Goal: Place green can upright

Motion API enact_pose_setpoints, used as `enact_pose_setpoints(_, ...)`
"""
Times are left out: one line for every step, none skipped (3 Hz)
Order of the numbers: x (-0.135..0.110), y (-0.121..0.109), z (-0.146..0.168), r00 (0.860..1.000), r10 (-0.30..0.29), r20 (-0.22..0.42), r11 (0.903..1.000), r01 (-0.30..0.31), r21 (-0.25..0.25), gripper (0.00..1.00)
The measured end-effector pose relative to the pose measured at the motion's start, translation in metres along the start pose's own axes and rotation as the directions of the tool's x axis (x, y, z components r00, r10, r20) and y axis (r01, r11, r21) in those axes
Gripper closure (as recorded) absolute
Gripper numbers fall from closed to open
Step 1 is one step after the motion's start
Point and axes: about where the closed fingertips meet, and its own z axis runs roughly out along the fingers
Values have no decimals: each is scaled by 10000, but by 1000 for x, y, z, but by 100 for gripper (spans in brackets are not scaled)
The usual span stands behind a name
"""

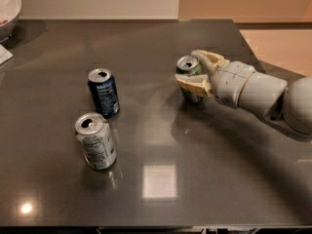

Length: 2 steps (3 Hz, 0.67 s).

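The green can [188, 64] stands upright on the dark table [161, 145], right of centre, its silver top showing. My gripper [186, 66] reaches in from the right and is shut on it, one tan finger [210, 57] behind the can and the other across its front. The lower part of the can shows below the front finger. The white arm [253, 89] stretches off to the right edge.
A dark blue can [104, 92] stands upright left of centre. A silver-white can [95, 140] stands upright in front of it. A white bowl [7, 9] sits at the far left corner. The table's right edge is near the arm.
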Motion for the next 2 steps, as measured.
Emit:
enact_pose_setpoints(3, -5, 0, 9991, 396, 178, 9990, -400, 188, 82)
enact_pose_setpoints(9, -13, 0, 9948, 977, 294, 9943, -988, 397, 59)
